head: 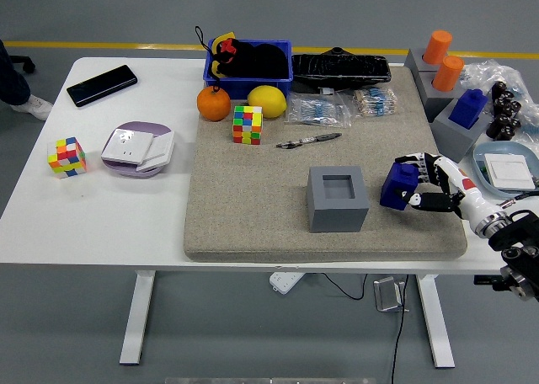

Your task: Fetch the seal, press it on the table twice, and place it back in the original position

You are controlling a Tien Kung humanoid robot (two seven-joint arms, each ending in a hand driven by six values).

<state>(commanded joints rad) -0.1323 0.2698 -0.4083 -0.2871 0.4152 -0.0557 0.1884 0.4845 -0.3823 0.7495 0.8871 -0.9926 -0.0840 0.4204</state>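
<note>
My right hand (425, 184) comes in from the right and is shut on the blue seal (398, 186). The seal stands low on the grey felt mat (253, 199), just right of the grey holder block with a square recess (337, 199). The recess is empty. The seal's base looks to be touching the mat. My left arm is out of view.
A pen (307, 140), a Rubik's cube (247, 124), an orange (213, 104), a lemon (266, 101) and a blue bin (249, 66) lie at the mat's back. Grey holders with orange seals (442, 60) and another blue seal (468, 109) stand at the right.
</note>
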